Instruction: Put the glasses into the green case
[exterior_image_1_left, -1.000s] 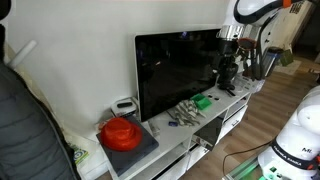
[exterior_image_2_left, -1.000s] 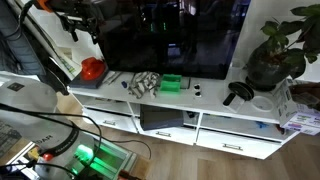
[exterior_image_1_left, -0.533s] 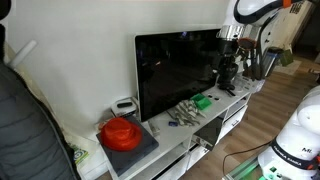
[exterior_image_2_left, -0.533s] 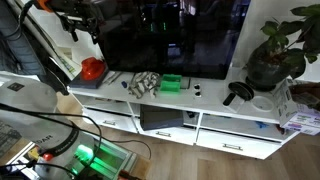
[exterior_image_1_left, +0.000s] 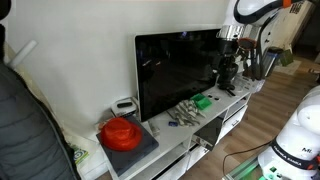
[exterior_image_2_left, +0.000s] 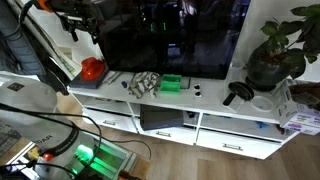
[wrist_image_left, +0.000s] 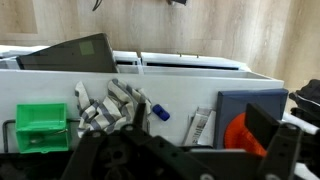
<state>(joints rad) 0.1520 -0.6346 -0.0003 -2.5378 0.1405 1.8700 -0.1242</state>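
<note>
We see the green case (wrist_image_left: 40, 127) most clearly in the wrist view. It is a small, bright green, open box with squared corners. It lies on the white bench (wrist_image_left: 190, 72) just beside a striped, crumpled bundle (wrist_image_left: 110, 108). A small blue item (wrist_image_left: 160, 113) lies on the far side of that bundle. In both exterior views the case (exterior_image_1_left: 202, 101) (exterior_image_2_left: 171, 84) sits in front of the dark screen (exterior_image_1_left: 180, 70), about midway along the bench. It is well apart from the red round object (exterior_image_1_left: 121, 132), which rests on a grey mat (exterior_image_1_left: 145, 146) at one end. The case is much smaller than that red object.

The hand (wrist_image_left: 180, 160) shows as two dark fingers along the bottom edge of the wrist view. Its fingers are wide apart. We see nothing held in it, and it touches none of the things on the bench. In an exterior view the white arm (exterior_image_1_left: 255, 8) reaches in at the top, high above the bench.
</note>
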